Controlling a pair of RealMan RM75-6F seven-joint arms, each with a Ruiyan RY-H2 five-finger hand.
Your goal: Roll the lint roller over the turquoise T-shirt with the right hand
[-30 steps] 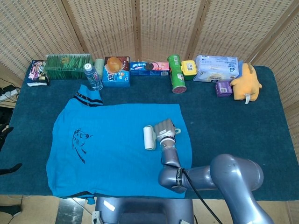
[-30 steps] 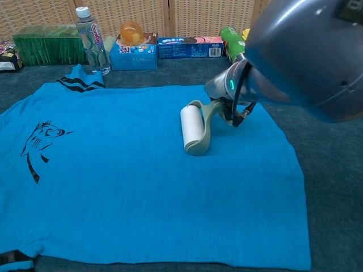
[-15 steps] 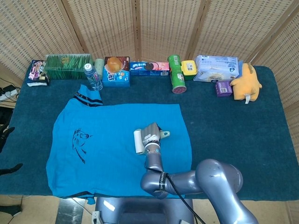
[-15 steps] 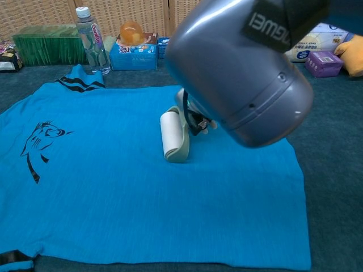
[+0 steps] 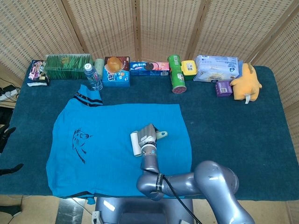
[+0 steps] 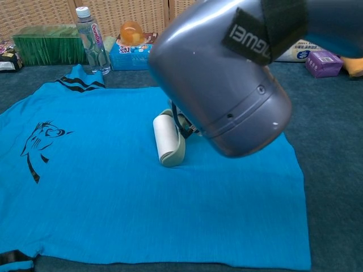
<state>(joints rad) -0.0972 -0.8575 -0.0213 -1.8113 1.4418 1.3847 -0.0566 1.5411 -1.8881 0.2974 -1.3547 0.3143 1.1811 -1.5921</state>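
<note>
since a second ago we see the lint roller [image 5: 135,143] shifted leftward over the turquoise t-shirt [image 5: 107,154]. our right hand [image 5: 148,135] grips its handle, fingers wrapped round it. its white drum lies flat mid-shirt, long axis running front to back, handle pointing right.

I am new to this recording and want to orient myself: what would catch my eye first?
The turquoise T-shirt lies flat across the dark table. The right hand holds the lint roller on its middle. In the chest view, the grey right arm fills much of the frame.
</note>
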